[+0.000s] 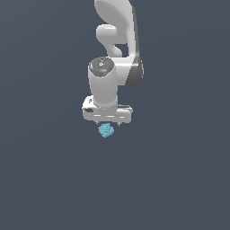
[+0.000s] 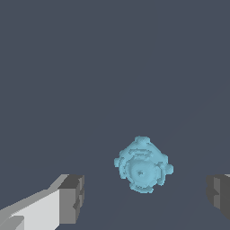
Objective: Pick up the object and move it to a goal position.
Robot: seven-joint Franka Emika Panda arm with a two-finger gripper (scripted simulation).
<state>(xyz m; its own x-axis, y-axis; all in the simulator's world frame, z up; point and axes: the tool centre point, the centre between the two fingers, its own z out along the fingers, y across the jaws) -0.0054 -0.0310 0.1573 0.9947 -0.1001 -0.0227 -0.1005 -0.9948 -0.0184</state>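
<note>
- Wrist view, nearest things first: the two dark fingertips (image 2: pixel 72 197) of the gripper (image 2: pixel 146 197) sit at the lower corners of the frame, set wide apart with bare floor between them
- The claw is spread open and has hold of nothing; neither pad touches anything
- Between the fingertips, slightly further off, lies the object (image 2: pixel 143 165), a lumpy cyan chunk on the plain slate-grey floor (image 2: pixel 112 67), closer to the middle of the gap than to either pad
- Exterior view, lower centre of the frame: the object (image 1: pixel 106 130) lies in full view just below the white gripper (image 1: pixel 108 121)
- Above that, the white hand and wrist stand roughly upright in the centre of the frame, and the arm (image 1: pixel 117 36) rises to the upper edge
- No goal marker can be seen in either view, so where the chunk must end up cannot be told
- Judged progress: the approach and alignment look done, with the claw centred over the chunk
- Left to do, by this reading: lower so the pads flank the chunk, close on it, lift it, and carry it to the goal
- The chunk's bumpy, rounded form may let it slip or roll when squeezed
</note>
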